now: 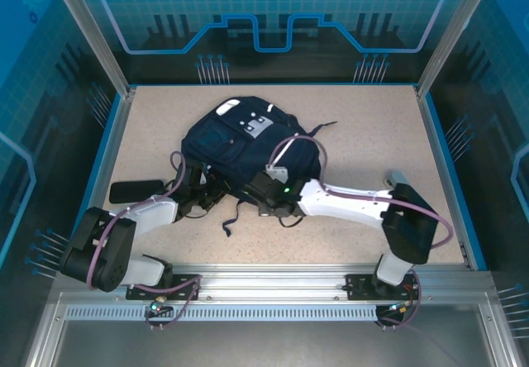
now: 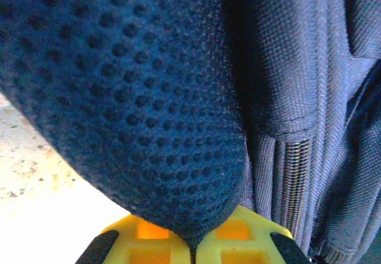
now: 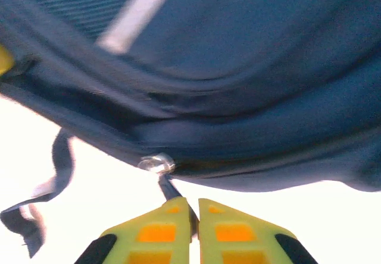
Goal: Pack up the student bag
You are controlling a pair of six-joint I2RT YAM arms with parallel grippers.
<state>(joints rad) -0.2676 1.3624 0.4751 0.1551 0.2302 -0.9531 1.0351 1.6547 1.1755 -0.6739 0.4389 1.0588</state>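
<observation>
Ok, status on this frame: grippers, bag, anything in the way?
Left gripper shut on mesh padding of student bag. Right gripper shut on zipper pull. Bag lying mid-table. Flat dark item left of bag, not blocking.

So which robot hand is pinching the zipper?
The right gripper: it is shut on the dark zip pull. The left gripper pinches dotted mesh padding on the student bag instead.

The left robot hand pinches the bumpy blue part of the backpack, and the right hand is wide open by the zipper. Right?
Not quite. The right wrist view shows the right gripper shut, pinching the zipper pull of the student bag. The left gripper does pinch its bumpy mesh.
</observation>
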